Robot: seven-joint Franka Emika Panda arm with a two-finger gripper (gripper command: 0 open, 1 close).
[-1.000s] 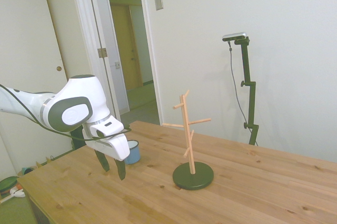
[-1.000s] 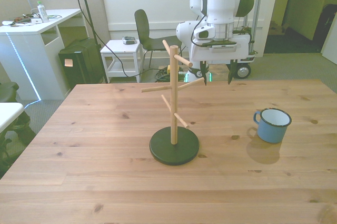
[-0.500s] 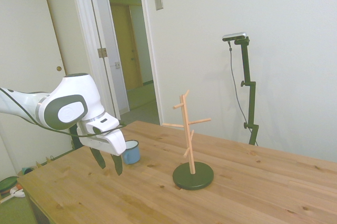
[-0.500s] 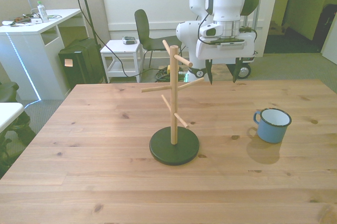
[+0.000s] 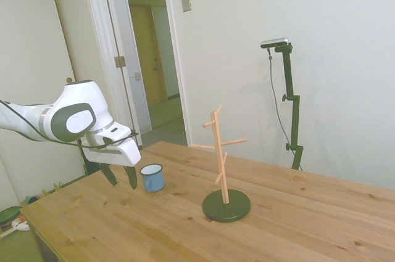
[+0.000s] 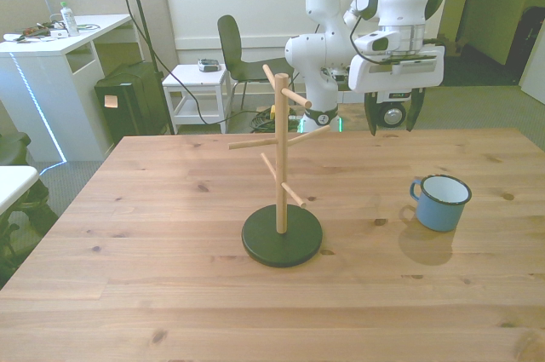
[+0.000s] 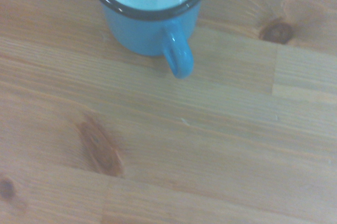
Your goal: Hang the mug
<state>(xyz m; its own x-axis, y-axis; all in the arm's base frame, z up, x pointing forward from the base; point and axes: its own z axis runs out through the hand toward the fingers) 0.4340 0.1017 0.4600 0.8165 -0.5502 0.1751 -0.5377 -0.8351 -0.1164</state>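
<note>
The light-blue mug (image 6: 441,201) stands upright on the wooden table at the front view's right, its white inside showing and its handle pointing toward the peg stand. In the side view the mug (image 5: 152,177) sits just right of my gripper (image 5: 120,177). My gripper (image 6: 392,117) hangs open above the table behind the mug, holding nothing. The wrist view shows the mug (image 7: 150,21) and its loop handle from above. The wooden peg stand (image 6: 282,176) on a dark round base stands mid-table.
A white desk (image 6: 60,47), a black box (image 6: 128,102), a chair (image 6: 234,51) and a small white cart (image 6: 200,81) stand beyond the table's far edge. In the side view an open doorway (image 5: 148,58) lies behind the arm.
The arm has swung toward the front view's right, from behind the peg stand to behind the mug. The mug and stand have not moved.
</note>
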